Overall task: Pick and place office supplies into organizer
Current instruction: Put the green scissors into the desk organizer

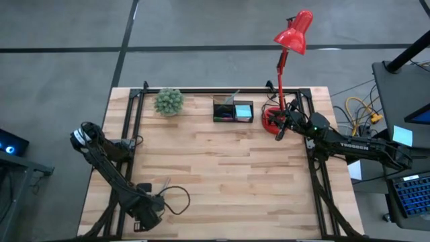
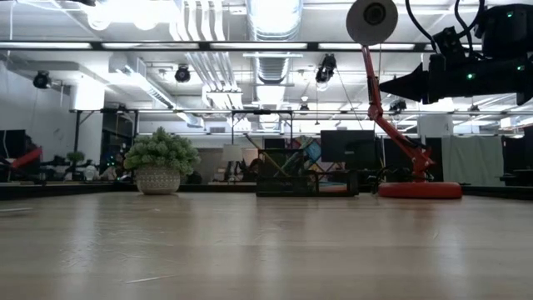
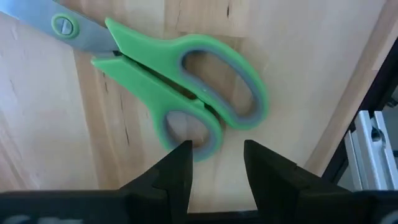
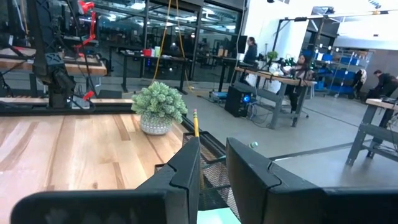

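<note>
Green-handled scissors [image 3: 180, 78] lie flat on the wooden table near its front left corner, blades shut. My left gripper [image 3: 214, 165] points down just over the handle end, open. One finger [image 3: 180, 162] overlaps the smaller loop's end and the other stands beside it, with bare wood showing between. My right gripper [image 4: 213, 165] hangs level at the far right beside the lamp base, its fingers a narrow gap apart with nothing between them. The black organizer [image 1: 233, 109] stands at the far edge, a yellow pencil [image 4: 195, 124] upright in it. My left gripper has one finger over the end of the scissors' smaller handle loop [image 3: 202, 149], coming from above. I cannot tell whether it touches the loop. The scissors lie flat on the table.
A small potted plant [image 1: 168, 101] stands left of the organizer at the far edge. A red desk lamp [image 1: 290, 40] with its round base [image 1: 271, 119] stands to the organizer's right. The table's metal frame [image 3: 367, 143] runs close beside the scissors. The middle of the tabletop [image 1: 222, 175] is bare wood.
</note>
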